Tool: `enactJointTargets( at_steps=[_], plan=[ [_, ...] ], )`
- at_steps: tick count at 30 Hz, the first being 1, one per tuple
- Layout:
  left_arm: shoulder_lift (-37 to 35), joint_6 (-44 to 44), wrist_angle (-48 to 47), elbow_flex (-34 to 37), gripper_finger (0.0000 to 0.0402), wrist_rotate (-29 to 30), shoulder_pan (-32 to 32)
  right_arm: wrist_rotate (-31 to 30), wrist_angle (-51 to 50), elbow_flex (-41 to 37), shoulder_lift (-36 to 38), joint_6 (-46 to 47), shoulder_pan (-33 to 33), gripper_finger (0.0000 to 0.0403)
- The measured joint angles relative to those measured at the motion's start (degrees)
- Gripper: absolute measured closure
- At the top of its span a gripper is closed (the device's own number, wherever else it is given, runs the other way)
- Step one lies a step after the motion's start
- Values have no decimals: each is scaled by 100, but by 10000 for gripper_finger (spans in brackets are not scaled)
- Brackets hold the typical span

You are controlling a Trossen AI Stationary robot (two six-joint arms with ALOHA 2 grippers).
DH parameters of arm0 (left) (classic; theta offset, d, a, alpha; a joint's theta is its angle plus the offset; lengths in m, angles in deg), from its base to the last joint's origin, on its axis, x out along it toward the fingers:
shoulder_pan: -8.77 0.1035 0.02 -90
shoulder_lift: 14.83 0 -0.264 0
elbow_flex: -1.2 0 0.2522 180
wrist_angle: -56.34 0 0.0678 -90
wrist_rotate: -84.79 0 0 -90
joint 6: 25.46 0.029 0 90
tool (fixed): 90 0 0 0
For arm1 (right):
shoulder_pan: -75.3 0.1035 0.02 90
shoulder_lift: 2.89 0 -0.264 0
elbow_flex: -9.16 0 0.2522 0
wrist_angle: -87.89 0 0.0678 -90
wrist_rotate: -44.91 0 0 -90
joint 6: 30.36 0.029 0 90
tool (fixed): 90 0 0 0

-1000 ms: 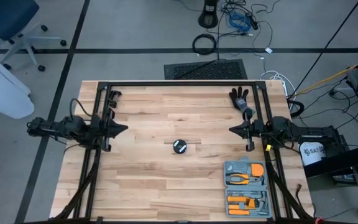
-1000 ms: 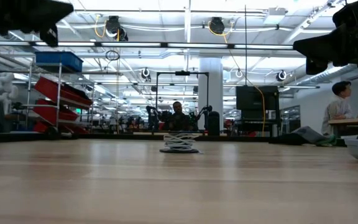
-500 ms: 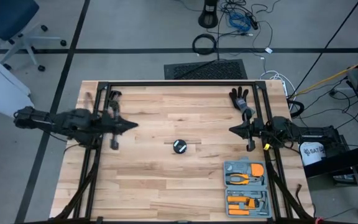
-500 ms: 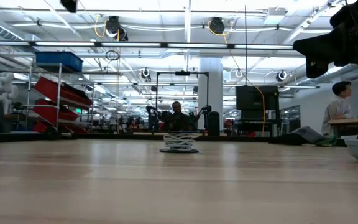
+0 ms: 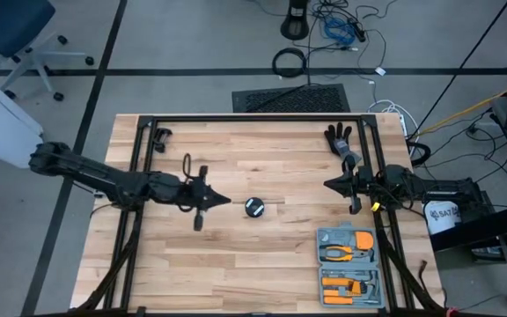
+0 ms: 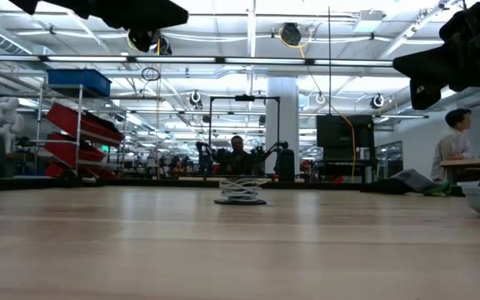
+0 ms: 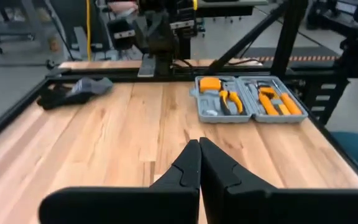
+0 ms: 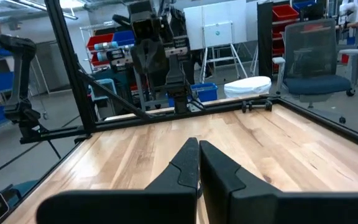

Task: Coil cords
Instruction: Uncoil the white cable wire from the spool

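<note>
The cords are a small round black reel [image 5: 253, 207] with a pale centre, resting flat on the wooden table near its middle. In the low view, thin white cord [image 6: 241, 191] lies in loose loops on top of it. My left gripper [image 5: 227, 202] is shut, stretched out from the table's left side, its tips just left of the reel and raised above the table. In the left wrist view its own shut fingers [image 7: 199, 146] stand before the spot where the reel lies. My right gripper [image 5: 328, 184] is shut and waits at the table's right side.
An open grey tool case [image 5: 349, 264] with orange-handled tools lies at the near right. A black glove [image 5: 340, 139] lies at the far right and a small black clamp [image 5: 158, 136] at the far left. Black frame rails [image 5: 253, 119] border the table.
My left arm has swung out from the table's left edge toward the middle, sinking a little, and its shut gripper now points slightly down just left of the reel. The reel and its cord have not moved.
</note>
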Motion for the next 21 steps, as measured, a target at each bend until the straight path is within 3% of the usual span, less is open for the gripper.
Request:
enactJointTargets(
  at_steps=[9, 13, 18, 21],
  plan=[
    [721, -543, 188, 2, 400, 189, -83, -13, -8, 0, -47, 310, 2, 403],
    [1030, -654, 651, 2, 374, 440, -240, -131, 9, 0, -106, 553, 0, 403],
    [1462, -1620, 970, 2, 333, 751, -601, -185, 105, 0, -212, 907, 1, 403],
    [1701, -1462, 1133, 2, 326, 1135, -868, -162, 105, 0, -288, 1039, 0, 403]
  ],
)
